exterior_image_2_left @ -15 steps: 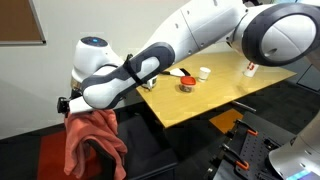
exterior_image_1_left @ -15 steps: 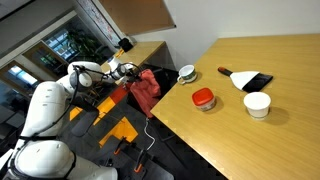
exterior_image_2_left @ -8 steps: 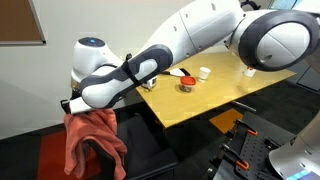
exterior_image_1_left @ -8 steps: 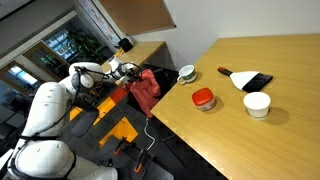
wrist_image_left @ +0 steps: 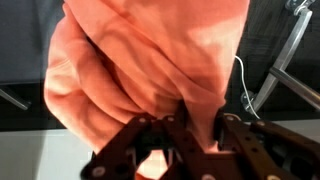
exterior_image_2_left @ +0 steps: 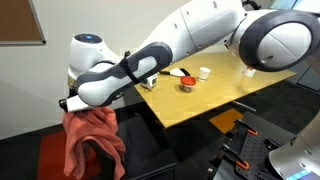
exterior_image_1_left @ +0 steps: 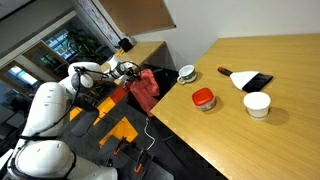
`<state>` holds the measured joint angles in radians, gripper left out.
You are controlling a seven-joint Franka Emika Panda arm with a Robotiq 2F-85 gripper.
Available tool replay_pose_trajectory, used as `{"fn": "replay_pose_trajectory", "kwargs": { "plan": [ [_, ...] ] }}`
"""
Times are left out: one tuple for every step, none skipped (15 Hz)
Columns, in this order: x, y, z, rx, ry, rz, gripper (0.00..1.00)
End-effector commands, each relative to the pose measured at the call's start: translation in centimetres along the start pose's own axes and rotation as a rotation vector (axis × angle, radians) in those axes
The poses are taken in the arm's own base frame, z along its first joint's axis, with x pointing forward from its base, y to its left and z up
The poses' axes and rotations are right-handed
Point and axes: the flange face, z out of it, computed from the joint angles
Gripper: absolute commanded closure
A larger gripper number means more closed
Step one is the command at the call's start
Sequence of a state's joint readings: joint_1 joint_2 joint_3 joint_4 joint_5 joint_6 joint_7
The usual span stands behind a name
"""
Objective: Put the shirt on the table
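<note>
The salmon-red shirt (exterior_image_1_left: 146,88) hangs draped over a chair beside the wooden table (exterior_image_1_left: 235,135), off its left edge. In an exterior view the shirt (exterior_image_2_left: 92,140) falls in folds below the arm's wrist. My gripper (exterior_image_1_left: 128,72) sits at the top of the cloth, also seen at the cloth's upper edge as the gripper (exterior_image_2_left: 72,103). In the wrist view the shirt (wrist_image_left: 150,55) fills the middle of the frame, and my gripper (wrist_image_left: 197,118) is shut on a pinched fold of it, with dark fingers (wrist_image_left: 228,128) pressing on both sides.
On the table stand a white bowl (exterior_image_1_left: 187,72), a red container (exterior_image_1_left: 203,98), a white cup (exterior_image_1_left: 257,104) and a black flat item (exterior_image_1_left: 252,80). Yellow and black carpet tiles lie on the floor below the chair. A thin cable (wrist_image_left: 243,85) hangs to the right behind the shirt.
The jaws have closed from wide open onto a fold at the top of the shirt. The arm has shifted only slightly; the shirt still hangs over the chair.
</note>
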<state>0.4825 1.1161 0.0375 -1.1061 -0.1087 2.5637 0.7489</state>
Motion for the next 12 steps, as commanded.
{"fn": "replay_pose_trajectory", "kwargs": {
  "plan": [
    [0.0,-1.6,-2.3,0.021,-0.007,0.009,0.95],
    [0.1,-1.8,-3.0,0.022,-0.003,0.01,0.94],
    [0.2,-2.0,-3.9,0.025,0.002,0.008,0.94],
    [0.3,-2.2,-4.8,0.029,0.005,0.006,0.94],
    [0.4,-2.5,-5.5,0.033,0.01,0.005,0.94],
    [0.6,-2.7,-6.5,0.033,0.017,0.002,0.94],
    [0.7,-3.0,-7.6,0.035,0.026,0.001,0.94],
    [0.8,-3.3,-8.5,0.037,0.035,-0.001,0.94],
    [1.0,-3.4,-9.6,0.032,0.045,0.0,0.94],
    [1.2,-3.5,-10.7,0.027,0.055,0.002,0.94],
    [1.4,-3.4,-11.8,0.01,0.07,0.009,0.94],
    [1.6,-3.2,-12.9,-0.011,0.084,0.022,0.94]
  ]
}}
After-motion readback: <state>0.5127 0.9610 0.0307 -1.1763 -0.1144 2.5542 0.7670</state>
